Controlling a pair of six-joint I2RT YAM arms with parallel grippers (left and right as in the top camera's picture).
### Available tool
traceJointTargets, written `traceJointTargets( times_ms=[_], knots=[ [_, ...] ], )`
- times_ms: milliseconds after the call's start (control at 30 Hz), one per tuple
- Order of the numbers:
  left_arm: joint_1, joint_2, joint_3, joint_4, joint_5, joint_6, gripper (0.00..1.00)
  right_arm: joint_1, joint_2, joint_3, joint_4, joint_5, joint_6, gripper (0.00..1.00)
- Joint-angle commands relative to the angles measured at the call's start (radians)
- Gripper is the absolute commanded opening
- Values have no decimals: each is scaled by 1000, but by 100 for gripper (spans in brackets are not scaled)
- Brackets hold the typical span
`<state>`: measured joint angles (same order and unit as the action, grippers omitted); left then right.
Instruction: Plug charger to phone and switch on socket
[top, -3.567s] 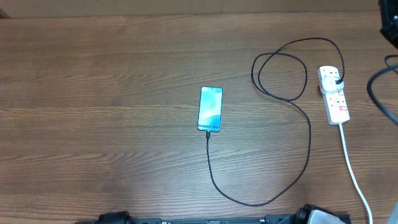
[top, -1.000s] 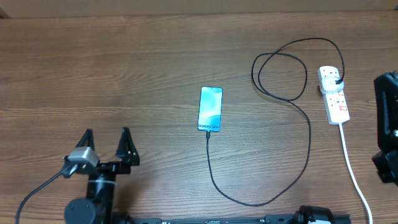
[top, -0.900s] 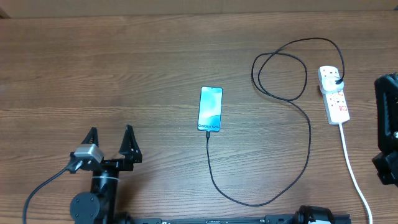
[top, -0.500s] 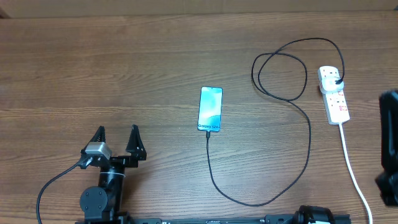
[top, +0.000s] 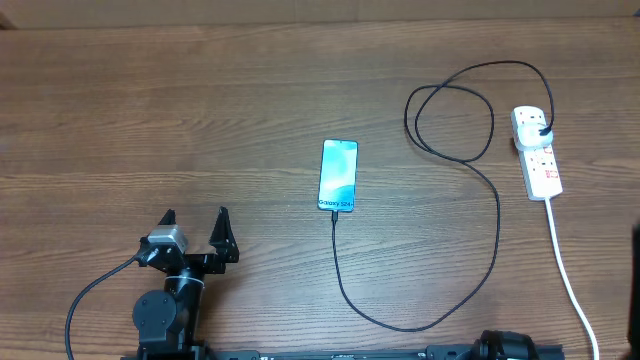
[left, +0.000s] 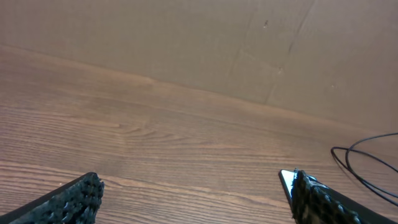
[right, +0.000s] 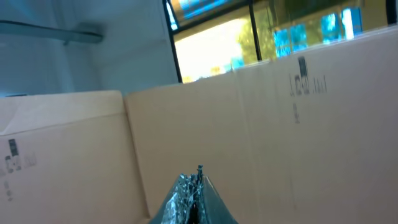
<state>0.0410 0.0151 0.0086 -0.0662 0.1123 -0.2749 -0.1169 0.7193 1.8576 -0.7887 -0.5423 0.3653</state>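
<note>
Left tool (top: 195, 214) hovered wide open, empty, at the phone's (top: 338, 175) 8 o'clock, seemingly pre-grasp; next it needed to pinch the charger (top: 334, 240) tip.

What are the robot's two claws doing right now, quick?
Left gripper: open, holding nothing.
Right gripper: shut, holding nothing.

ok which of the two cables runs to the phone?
The thin black charger: its tip meets the phone's near end. The thick white cord only leaves the socket, away from the phone.
</note>
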Motion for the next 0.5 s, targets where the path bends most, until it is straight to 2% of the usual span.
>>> traceJointTargets(
  times_ms=[0, 133, 467],
  knots=[
    [4, -9, -4, -3, -3, 56, 99, 5, -26, 1, 40, 9, -8, 9],
    [5, -9, -4, 0, 16, 165, 100, 5, -26, 1, 91, 9, -8, 11],
    [5, -9, -4, -1, 8, 167, 100, 5, -68, -11, 121, -58, -8, 11]
  ],
)
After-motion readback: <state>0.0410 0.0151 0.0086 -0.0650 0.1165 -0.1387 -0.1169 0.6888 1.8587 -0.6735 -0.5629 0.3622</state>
